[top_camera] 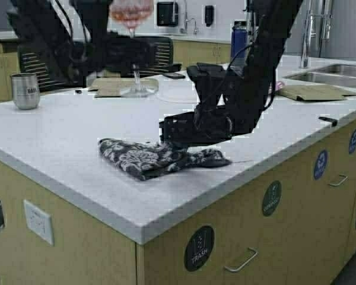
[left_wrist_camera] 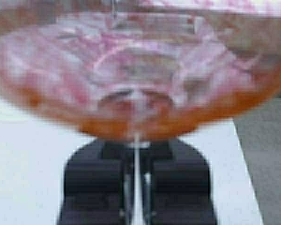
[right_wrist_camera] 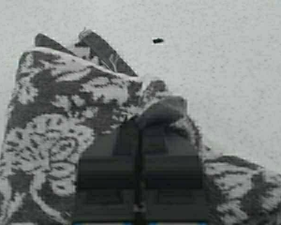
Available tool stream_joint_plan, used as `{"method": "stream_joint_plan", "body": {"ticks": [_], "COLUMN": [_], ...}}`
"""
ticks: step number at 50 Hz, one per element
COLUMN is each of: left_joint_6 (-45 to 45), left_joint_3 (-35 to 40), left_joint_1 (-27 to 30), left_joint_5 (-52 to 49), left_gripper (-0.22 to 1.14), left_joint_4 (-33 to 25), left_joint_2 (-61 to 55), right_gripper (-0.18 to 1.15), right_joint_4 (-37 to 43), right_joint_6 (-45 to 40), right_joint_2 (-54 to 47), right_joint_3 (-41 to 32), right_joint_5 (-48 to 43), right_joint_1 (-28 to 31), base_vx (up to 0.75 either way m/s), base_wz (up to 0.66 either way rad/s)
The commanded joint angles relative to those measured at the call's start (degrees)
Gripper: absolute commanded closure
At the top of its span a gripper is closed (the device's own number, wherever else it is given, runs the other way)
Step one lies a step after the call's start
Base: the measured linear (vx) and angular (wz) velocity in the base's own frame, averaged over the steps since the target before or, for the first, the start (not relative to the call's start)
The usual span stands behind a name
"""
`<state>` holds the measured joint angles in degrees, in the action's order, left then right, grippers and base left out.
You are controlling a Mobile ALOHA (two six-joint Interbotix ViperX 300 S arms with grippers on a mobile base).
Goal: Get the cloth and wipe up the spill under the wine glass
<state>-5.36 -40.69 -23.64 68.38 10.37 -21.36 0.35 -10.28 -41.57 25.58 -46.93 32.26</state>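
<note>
The wine glass (top_camera: pixel 131 13) with pink liquid is at the back left, over the white counter (top_camera: pixel 65 142). My left gripper (top_camera: pixel 129 52) is shut on its thin stem; its round foot (top_camera: pixel 137 90) shows against the counter, and I cannot tell if it touches. In the left wrist view the bowl (left_wrist_camera: pixel 140 70) fills the top and the stem runs between the shut gripper (left_wrist_camera: pixel 136 187). The dark floral cloth (top_camera: pixel 147 159) lies crumpled near the counter's front edge. My right gripper (top_camera: pixel 173 142) is shut on a fold of it; the right wrist view shows the gripper (right_wrist_camera: pixel 139 136) pinching the cloth (right_wrist_camera: pixel 56 122).
A steel tumbler (top_camera: pixel 25 90) stands at the far left. Brown paper sheets lie behind the glass (top_camera: pixel 113 86) and at the right (top_camera: pixel 317 92) by the sink (top_camera: pixel 335 72). A blue bottle (top_camera: pixel 239 37) and a chair (top_camera: pixel 163 52) are behind. The counter's front edge runs just before the cloth.
</note>
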Motion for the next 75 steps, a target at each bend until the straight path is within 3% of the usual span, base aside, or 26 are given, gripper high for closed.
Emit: {"method": "stream_joint_plan", "body": {"ticks": [1,21,49,66,75], "left_joint_6": [0.26,0.62,1.41,2.02,2.29], "left_joint_3": [3.6,10.55,8.79,4.39,6.24], "left_joint_1": [-0.18,-0.18,-0.09,-0.18,-0.09], "left_joint_5": [3.34,6.5,12.74,16.79,16.79], "left_gripper": [0.76,0.76,0.76,0.73,0.65], "left_joint_4": [0.09,-0.18,-1.67,-1.76,-1.67], "left_joint_2": [-5.1,-20.04,-28.83,-22.5,-24.17], "right_gripper": [0.91,0.91,0.91,0.91,0.91], "right_joint_4": [-0.09,-0.09,1.05,21.53,25.93], "right_joint_6": [0.09,0.09,-0.44,-7.47,-12.04], "right_joint_2": [1.85,1.85,4.31,11.69,12.04], "right_joint_3": [0.7,2.9,4.39,12.66,14.24], "right_joint_5": [-1.23,-4.13,-7.82,-21.62,-24.96], "right_joint_1": [-0.7,-2.02,-3.78,-13.8,-17.58], "base_vx": [0.0,0.0,0.0,0.0,0.0], "base_wz": [0.0,0.0,0.0,0.0,0.0]}}
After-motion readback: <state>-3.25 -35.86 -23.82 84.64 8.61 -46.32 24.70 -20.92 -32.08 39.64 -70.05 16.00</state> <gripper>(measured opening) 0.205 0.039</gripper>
